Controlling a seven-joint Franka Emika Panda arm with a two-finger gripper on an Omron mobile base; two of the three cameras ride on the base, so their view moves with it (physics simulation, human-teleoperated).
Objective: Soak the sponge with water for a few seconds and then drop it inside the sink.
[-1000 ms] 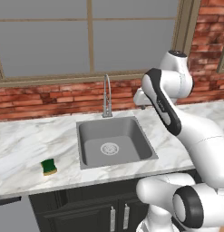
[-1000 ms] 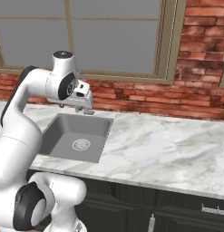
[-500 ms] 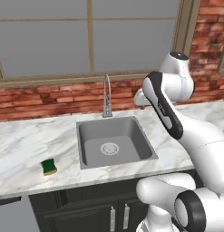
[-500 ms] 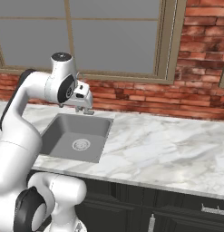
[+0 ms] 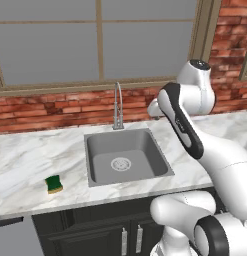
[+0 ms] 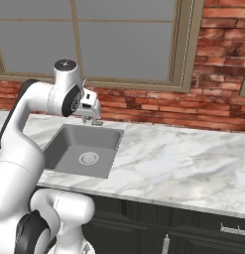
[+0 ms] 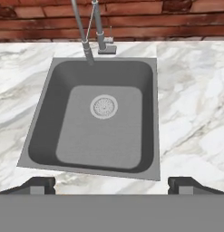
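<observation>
Hand view — fingers (image 7: 40,185) spread wide above sink (image 7: 41,122).

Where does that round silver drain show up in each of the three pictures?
Left base view: the drain sits mid-frame, in the sink's floor.
Right base view: left of centre, below the gripper.
Hand view: upper middle.
Shared landmark: the gooseneck tap behind the basin.

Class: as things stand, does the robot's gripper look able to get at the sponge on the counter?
Probably yes. The sponge lies alone on the marble left of the sink, with nothing over it. The open gripper hangs above the sink, so the arm must swing across.
</observation>
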